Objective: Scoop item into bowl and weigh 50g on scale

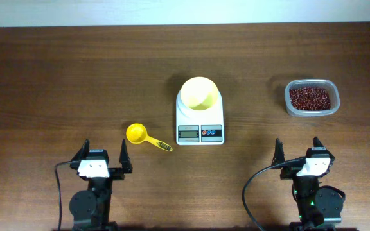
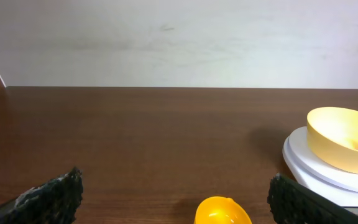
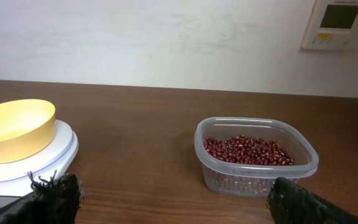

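My left gripper (image 1: 104, 149) sits at the near edge, fingers spread wide with nothing between them. Just ahead of it lies the yellow scoop (image 1: 137, 133), empty, with its handle angled toward the scale (image 1: 200, 122) but not touching it. The white scale is at mid-table with its grey display and red and blue buttons facing me; I cannot read the digits. The pale-yellow bowl (image 1: 199, 94) stands on its platter, and the wrist views show it upright and empty. Well to the right, a clear tub (image 1: 311, 109) holds the beans (image 1: 310, 97), small, dark red-brown and loosely heaped. Only the right wrist view shows through the tub's wall that they fill about its lower half. My right gripper (image 1: 297, 146) is likewise wide open and holding nothing, well short of the tub. The table (image 1: 56, 77) is dark wood grain. Behind it the wrist cameras show a pale wall (image 3: 166, 37), with a small control panel (image 3: 339, 23) at the upper right.
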